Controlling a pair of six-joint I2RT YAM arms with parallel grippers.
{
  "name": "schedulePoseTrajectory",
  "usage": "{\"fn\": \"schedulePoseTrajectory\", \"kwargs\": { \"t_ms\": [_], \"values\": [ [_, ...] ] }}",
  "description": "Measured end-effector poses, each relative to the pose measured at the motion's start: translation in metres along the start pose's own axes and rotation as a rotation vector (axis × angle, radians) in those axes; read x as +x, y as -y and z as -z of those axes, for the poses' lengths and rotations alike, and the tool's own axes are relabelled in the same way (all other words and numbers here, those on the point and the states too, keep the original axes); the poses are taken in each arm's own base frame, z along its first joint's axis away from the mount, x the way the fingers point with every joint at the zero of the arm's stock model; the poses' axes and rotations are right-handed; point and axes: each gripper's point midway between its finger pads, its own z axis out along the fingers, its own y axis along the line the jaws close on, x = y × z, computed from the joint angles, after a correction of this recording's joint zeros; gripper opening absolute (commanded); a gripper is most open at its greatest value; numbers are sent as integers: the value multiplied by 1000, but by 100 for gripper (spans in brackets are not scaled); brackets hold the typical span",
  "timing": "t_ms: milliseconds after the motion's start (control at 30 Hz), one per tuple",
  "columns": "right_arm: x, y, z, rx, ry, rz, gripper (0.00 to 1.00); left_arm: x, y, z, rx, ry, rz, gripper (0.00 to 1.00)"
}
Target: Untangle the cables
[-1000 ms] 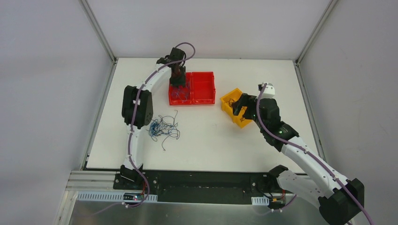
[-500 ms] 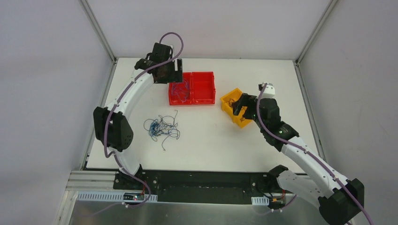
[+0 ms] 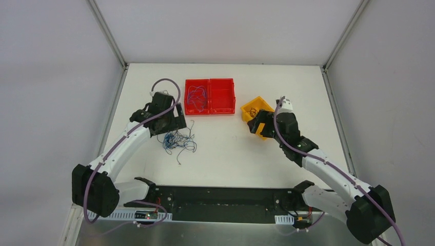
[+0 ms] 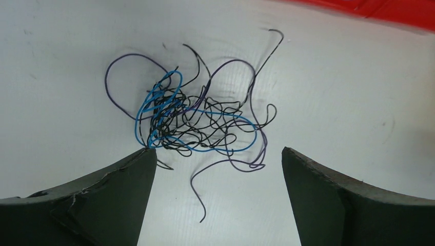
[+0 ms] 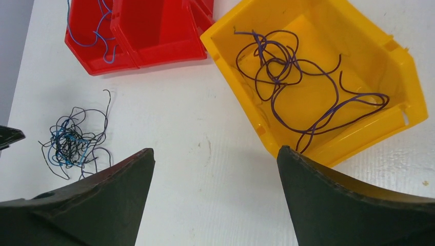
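A tangle of thin blue, purple and black cables lies on the white table, left of centre. My left gripper hovers just behind the tangle, open, nothing between its fingers; its left fingertip is at the tangle's edge. Blue cables lie in the left half of the red bin. Purple cables lie in the yellow bin. My right gripper stands open beside the yellow bin, empty.
The red bin has two compartments and sits at the back centre of the table. The yellow bin stands tilted to its right. Grey walls and a metal frame close in the table on three sides.
My left arm has swung from over the red bin's left compartment back towards the near left, over to the tangle, and its gripper has opened. Blue cables now lie in that compartment. The right arm shifted slightly.
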Motion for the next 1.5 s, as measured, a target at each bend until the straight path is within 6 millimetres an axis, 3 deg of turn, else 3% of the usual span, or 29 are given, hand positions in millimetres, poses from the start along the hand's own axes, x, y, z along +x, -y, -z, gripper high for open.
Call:
{"fn": "schedulePoseTrajectory", "kwargs": {
  "t_ms": [133,233,467,500,533,567,600,800,933,1100,1500],
  "values": [
    [16,4,-4,-15,-17,-19,92,26,-7,-19,-30,-65,45,77],
    [23,7,-7,-23,-7,-34,92,31,-6,-29,-39,-84,76,68],
    [30,11,-9,-31,3,-53,92,46,-10,-50,-74,-127,102,64],
    [29,10,-9,-33,8,-56,92,50,-11,-53,-78,-138,102,56],
    [28,9,-10,-36,13,-59,92,53,-10,-56,-77,-150,102,39],
    [27,8,-10,-40,18,-62,91,55,-9,-59,-74,-161,105,8],
    [26,8,-10,-43,23,-63,91,58,-7,-63,-64,-174,100,0],
    [23,5,-10,-55,33,-67,92,69,27,-70,51,-209,47,0],
    [27,-4,-10,-104,8,-61,89,72,76,-53,197,-204,-74,0],
    [49,-22,-12,-186,-75,-19,88,60,132,-27,407,-185,-128,0],
    [53,-53,-2,-343,-102,21,84,49,178,36,718,-172,-215,0]
  ]
}}
